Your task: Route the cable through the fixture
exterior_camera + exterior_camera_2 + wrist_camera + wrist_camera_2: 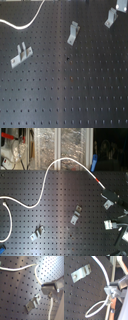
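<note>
The cable [47, 175] is a thin white cord. In the second exterior view it runs from the second exterior view's left edge, arches up over the black perforated board and comes down to my gripper [108, 194] at the right. My gripper [110, 290] is shut on the cable [104, 273]; past the fingers the cord curls into a loop [95, 308]. In the first wrist view the cable [37, 277] enters the gripper [48, 289], with a fixture bracket [33, 302] lying beside it, apart from the cord. The first exterior view shows only a stretch of cable and my gripper's tip.
Several small metal brackets stand bolted on the board: one [21, 55] at the first exterior view's left, one [73, 32] mid-board, one [111, 19] at the far right. Clutter and foil-covered items [60, 143] lie behind the board in the second exterior view.
</note>
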Available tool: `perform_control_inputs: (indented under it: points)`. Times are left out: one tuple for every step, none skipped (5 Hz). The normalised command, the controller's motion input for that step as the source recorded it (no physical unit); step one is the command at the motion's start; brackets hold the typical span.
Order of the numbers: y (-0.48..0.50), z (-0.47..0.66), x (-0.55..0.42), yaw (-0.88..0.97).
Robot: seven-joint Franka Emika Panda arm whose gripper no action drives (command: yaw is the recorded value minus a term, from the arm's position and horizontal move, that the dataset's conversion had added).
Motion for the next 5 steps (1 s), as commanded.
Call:
perform_control_inputs:
  points:
    - [0.039,0.07,0.022,-0.01]
    - [-0.063,0.45,-0.040,0.32]
    - [-0.051,0.41,-0.384,0.52]
    - [0.036,0.29,-0.597,0.31]
    - [0.125,0.18,-0.643,0.27]
